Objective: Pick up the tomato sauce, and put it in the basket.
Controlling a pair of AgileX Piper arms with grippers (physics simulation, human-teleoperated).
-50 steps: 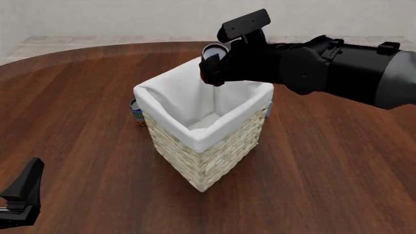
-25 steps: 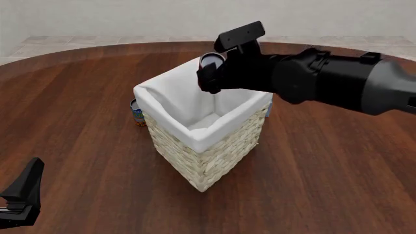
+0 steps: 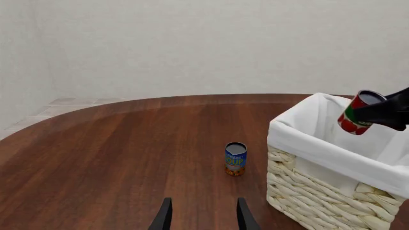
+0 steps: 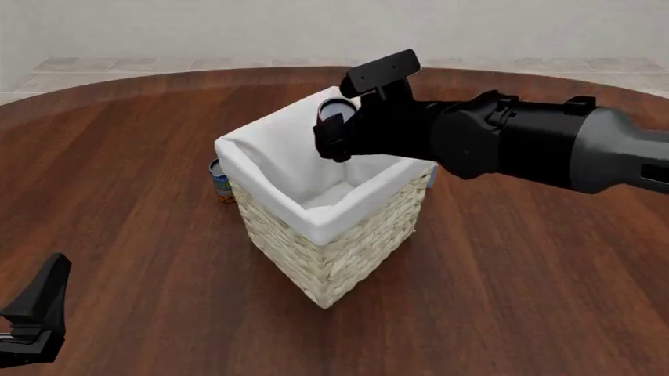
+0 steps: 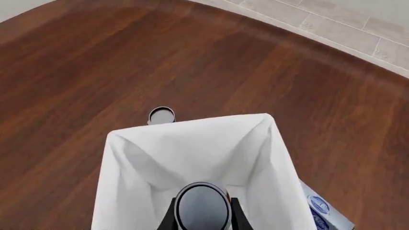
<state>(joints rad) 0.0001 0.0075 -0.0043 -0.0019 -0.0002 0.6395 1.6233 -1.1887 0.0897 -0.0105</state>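
Note:
The tomato sauce (image 4: 334, 110), a small red-labelled can with a silver top, is held in my shut right gripper (image 4: 337, 135) just above the open mouth of the basket (image 4: 337, 252), near its far corner. From the left wrist view the can (image 3: 356, 113) hangs tilted over the white-lined rim of the basket (image 3: 317, 190). In the right wrist view the can (image 5: 201, 207) sits between my fingers, over the basket's white lining (image 5: 191, 143). My left gripper (image 4: 36, 315) rests low at the near left, open and empty (image 3: 203, 220).
A blue-labelled can (image 4: 221, 182) stands on the table just left of the basket; it also shows in the left wrist view (image 3: 235, 158) and the right wrist view (image 5: 161, 115). A blue-and-white box (image 5: 324, 209) lies against the basket's far right side.
My right gripper has moved a little left and down with the can, further over the basket's opening. The left arm has not moved.

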